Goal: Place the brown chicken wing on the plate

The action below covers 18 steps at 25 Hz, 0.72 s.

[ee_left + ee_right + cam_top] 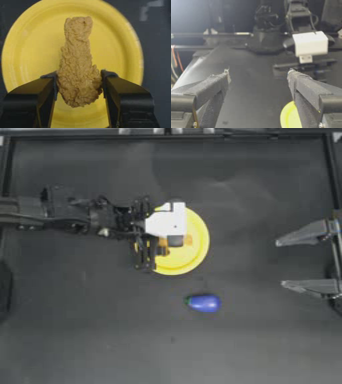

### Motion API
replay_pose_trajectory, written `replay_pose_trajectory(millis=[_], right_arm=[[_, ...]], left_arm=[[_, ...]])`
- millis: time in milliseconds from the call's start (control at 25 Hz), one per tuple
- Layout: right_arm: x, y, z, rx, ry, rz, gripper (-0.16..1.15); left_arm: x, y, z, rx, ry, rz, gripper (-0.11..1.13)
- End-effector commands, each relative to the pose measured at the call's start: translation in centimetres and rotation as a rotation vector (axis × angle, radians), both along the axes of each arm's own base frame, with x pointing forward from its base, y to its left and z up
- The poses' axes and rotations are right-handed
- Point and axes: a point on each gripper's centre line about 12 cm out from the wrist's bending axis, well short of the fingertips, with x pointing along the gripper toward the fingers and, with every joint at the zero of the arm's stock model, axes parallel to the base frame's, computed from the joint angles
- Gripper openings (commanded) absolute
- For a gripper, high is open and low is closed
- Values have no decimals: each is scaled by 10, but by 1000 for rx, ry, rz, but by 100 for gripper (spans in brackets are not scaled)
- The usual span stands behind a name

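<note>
**Dark table, wing held over the plate**

Dark table (80, 338) all around, with a frame along the edges.

Left claw (78, 86) pinching the brown chicken wing (78, 65) on both sides, near its fat end. Jaws pressed tight against the lumpy crust. Thin end of the wing pointing away from the claw, out across the yellow plate (30, 50). Plate right behind the wing in the left wrist view, filling most of it. Hard to tell if the wing touches the plate or hangs just above it.

From above, left claw (175, 241) over the middle of the plate (194, 253), arm reaching in from the left side. Wing itself partly hidden under the white block on the wrist.

A little farther out, a blue toy with a green tip (203, 302) lying on the table, near the plate but not touching it. Not part of the job.

Far off at the right edge, right claw (304, 260) parked, jaws spread wide, holding nothing.

How far along: nearly done, by the look of it. Picked up: yes. Carried to the plate: yes. Left to do: lower if needed, let go, pull away. Possible trouble: wing rolling off toward the rim if dropped from too high.
</note>
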Motion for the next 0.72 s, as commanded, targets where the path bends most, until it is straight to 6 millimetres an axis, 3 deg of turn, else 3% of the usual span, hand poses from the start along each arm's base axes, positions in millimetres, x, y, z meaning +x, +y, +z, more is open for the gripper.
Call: replay_pose_trajectory(millis=[40, 280, 400, 720], right_arm=[[1, 0, 4, 1, -14, -1, 99], [1, 0, 4, 0, -14, -1, 99], [1, 0, 4, 0, -14, -1, 99], [1, 0, 5, 0, -15, -1, 99]], left_arm=[[6, 9, 14, 24, -55, 6, 12], [8, 11, 4, 25, -35, -1, 13], [9, 10, 0, 22, -23, -3, 21], [13, 7, 2, 4, -34, -2, 89]])
